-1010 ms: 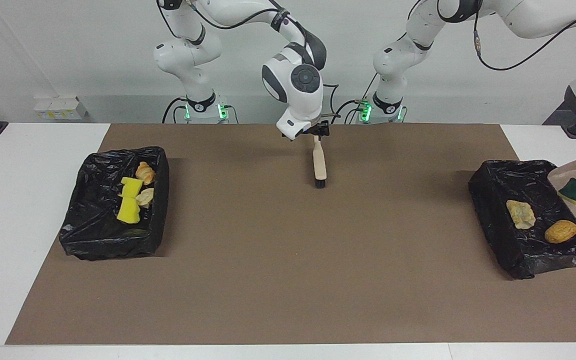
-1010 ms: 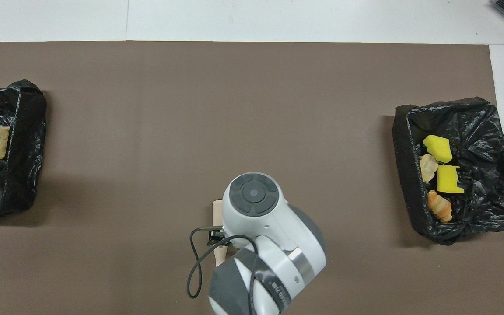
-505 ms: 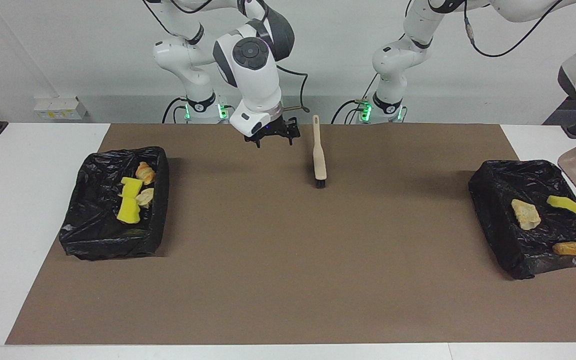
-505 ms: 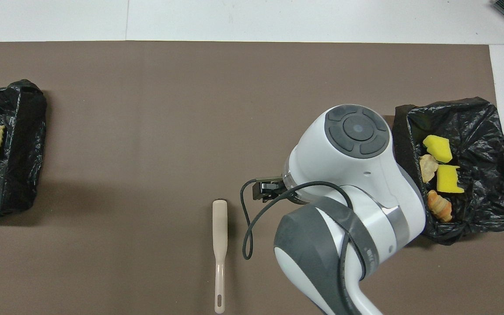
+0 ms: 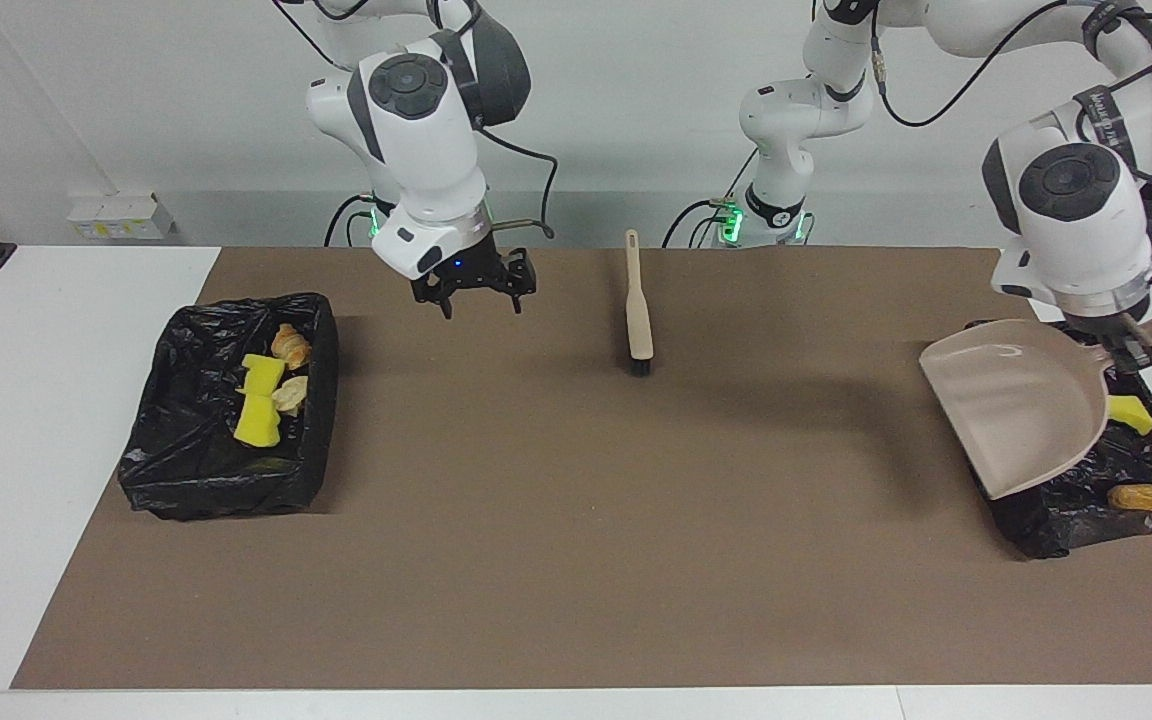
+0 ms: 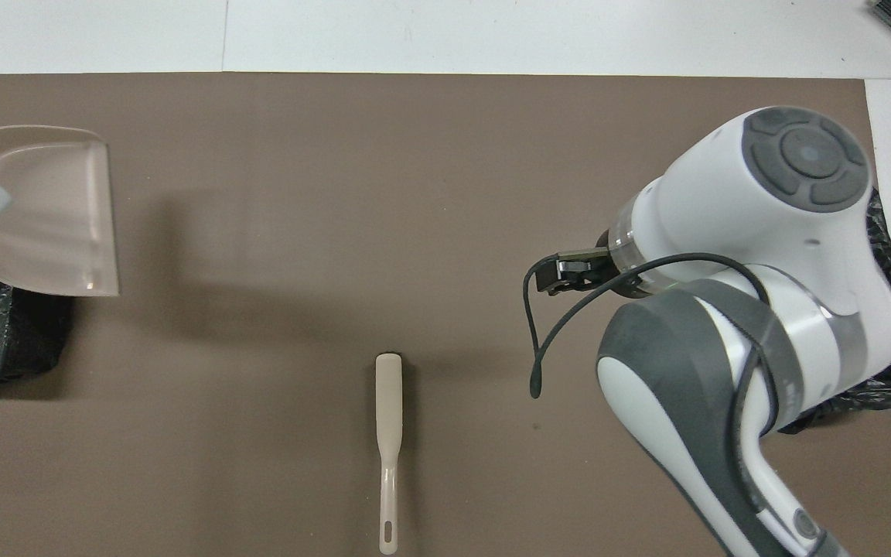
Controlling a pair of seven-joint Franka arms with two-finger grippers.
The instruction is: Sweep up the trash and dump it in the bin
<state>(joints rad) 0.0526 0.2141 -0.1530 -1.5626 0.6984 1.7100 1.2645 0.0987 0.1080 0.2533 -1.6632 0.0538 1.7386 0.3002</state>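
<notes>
My left gripper (image 5: 1131,350) is shut on the handle of the beige dustpan (image 5: 1021,405), held empty in the air over the black bin (image 5: 1066,510) at the left arm's end. That bin holds trash: a green-and-yellow sponge bit (image 5: 1131,412) and a tan roll (image 5: 1143,497). The dustpan (image 6: 43,209) also shows in the overhead view. The beige brush (image 5: 639,310) lies on the mat near the robots, free of both grippers. My right gripper (image 5: 481,298) hangs open and empty over the mat between the brush and the other bin (image 5: 186,470).
The bin at the right arm's end holds yellow sponge bits (image 5: 261,405) and a croissant-like roll (image 5: 289,345). In the overhead view the right arm (image 6: 747,309) covers most of that bin. The brush (image 6: 389,433) lies with its handle toward the robots on the brown mat (image 5: 576,560).
The right gripper left the brush and moved toward the right arm's end. The sponge bit dropped from the dustpan into the bin, and the left arm swung the dustpan back toward the mat.
</notes>
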